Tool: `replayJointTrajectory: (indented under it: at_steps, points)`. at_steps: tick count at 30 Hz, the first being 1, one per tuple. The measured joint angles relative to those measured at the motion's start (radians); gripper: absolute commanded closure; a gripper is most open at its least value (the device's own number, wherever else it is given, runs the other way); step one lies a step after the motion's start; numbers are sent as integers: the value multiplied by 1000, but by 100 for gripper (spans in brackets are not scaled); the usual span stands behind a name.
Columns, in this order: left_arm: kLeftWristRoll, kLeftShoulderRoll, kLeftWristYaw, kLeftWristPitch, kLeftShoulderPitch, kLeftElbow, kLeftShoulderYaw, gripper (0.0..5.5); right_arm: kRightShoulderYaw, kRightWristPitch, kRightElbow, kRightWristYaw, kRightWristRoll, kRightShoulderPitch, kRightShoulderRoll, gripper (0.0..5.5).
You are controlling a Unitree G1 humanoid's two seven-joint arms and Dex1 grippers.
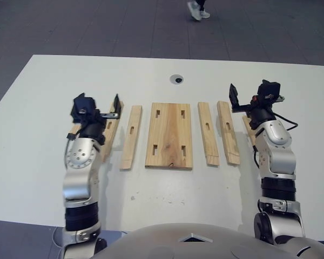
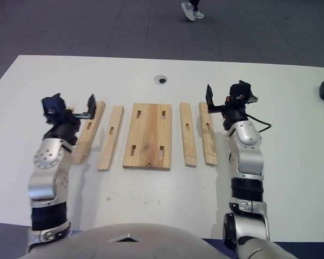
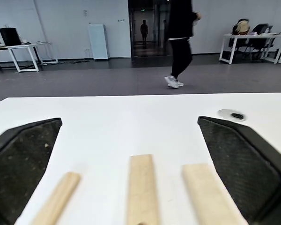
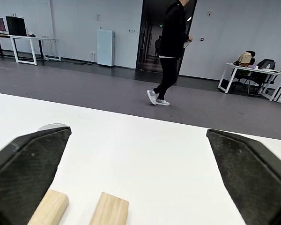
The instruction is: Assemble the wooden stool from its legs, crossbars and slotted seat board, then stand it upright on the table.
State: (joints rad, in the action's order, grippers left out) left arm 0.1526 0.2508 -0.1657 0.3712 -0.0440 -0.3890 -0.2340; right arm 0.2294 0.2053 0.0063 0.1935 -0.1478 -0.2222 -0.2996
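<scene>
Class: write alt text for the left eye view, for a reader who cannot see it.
A slotted seat board lies flat on a white table, wooden bars on either side. The left claw and right claw, both open, hover by the outer bars.

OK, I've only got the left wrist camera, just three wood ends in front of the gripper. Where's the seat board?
Observer: The seat board lies flat on the table, to the right of the left gripper.
Operator: And what's on its other side?
Observer: Two slotted slats lie side by side between the board and the open right gripper.
</scene>
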Motion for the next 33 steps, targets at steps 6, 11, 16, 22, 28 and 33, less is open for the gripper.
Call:
replayJointTrajectory:
  at_steps: [6, 11, 16, 22, 28, 33]
  points:
    - [83, 248, -255, -17, 31, 216, -120, 10, 74, 3, -26, -21, -12, 65, -29, 11]
    - [61, 349, -411, -124, 122, 573, -73, 10, 57, 11, -31, -26, -12, 63, -18, 11]
    - [17, 369, -477, -220, 279, 957, -22, 28, 42, 11, -31, -32, -12, 64, -2, 10]
    - [10, 436, -619, -298, 377, 1208, 10, 121, 36, 11, -33, -43, -12, 63, 5, 10]
    - [28, 450, -673, -352, 382, 1277, 18, 220, 32, 11, -31, -45, -12, 53, 5, 10]
    - [26, 454, -676, -405, 368, 1273, 57, 300, 32, 7, -26, -45, -11, 40, 5, 10]
